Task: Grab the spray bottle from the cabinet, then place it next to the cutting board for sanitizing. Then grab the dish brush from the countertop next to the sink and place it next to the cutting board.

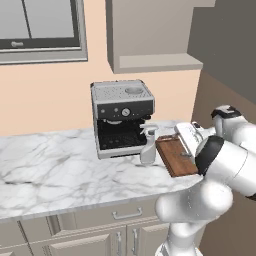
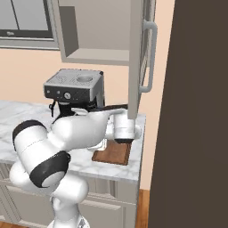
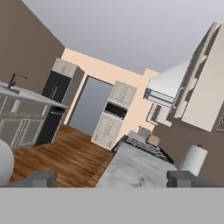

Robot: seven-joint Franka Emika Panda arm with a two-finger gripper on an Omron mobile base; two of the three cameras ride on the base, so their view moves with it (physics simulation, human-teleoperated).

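The pale spray bottle (image 1: 148,145) stands upright on the marble countertop (image 1: 60,170), just left of the reddish-brown cutting board (image 1: 175,157) and in front of the coffee machine. The board (image 2: 113,153) lies near the counter's right end. My gripper (image 1: 185,135) hovers over the board's right side, apart from the bottle. In the hand view my gripper (image 3: 112,179) is open, its fingertips (image 3: 41,178) wide apart with nothing between them. The wall cabinet (image 1: 150,55) above shows a bare shelf. The dish brush is out of view. A faucet (image 3: 15,79) shows far off on another counter.
A grey coffee machine (image 1: 122,117) stands at the back of the counter. The cabinet door (image 2: 141,58) hangs open over the counter's right end, close above my hand. A tall dark brown panel (image 2: 196,111) walls off the right side. A window (image 1: 40,25) is at upper left.
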